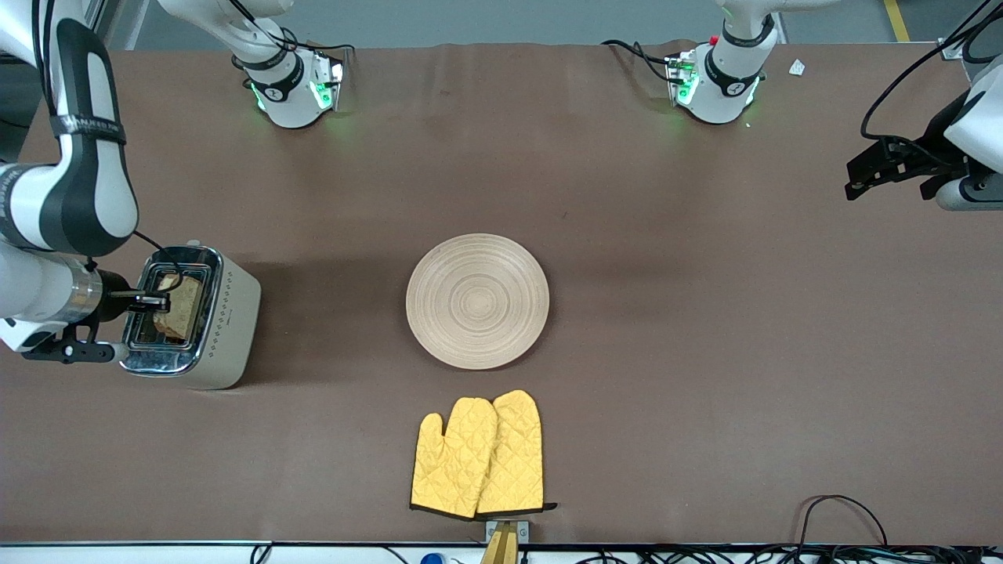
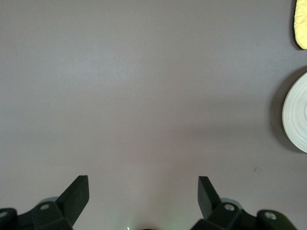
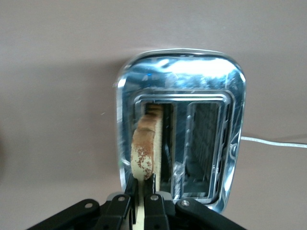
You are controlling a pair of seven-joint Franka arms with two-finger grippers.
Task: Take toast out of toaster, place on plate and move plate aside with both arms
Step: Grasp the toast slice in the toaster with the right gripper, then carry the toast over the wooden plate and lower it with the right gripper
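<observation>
The right gripper (image 3: 142, 184) sits over the toaster (image 1: 208, 321) at the right arm's end of the table, its fingers (image 3: 153, 184) pressed together on the crust of the toast (image 3: 145, 146). The slice stands upright in one slot of the toaster, its top edge poking above the chrome rim; the second slot beside it holds nothing I can see. A thin pale cable (image 3: 273, 142) trails from the toaster across the brown table (image 1: 705, 352).

The plate (image 1: 477, 301) lies flat mid-table, well apart from the toaster. A pair of yellow oven mitts (image 1: 479, 456) lies nearer to the front camera than the plate, overlapping each other.

The left gripper (image 2: 143, 191) waits over bare table at the left arm's end, fingers spread wide, holding nothing. I can read no writing on the toaster, mitts or plate.
</observation>
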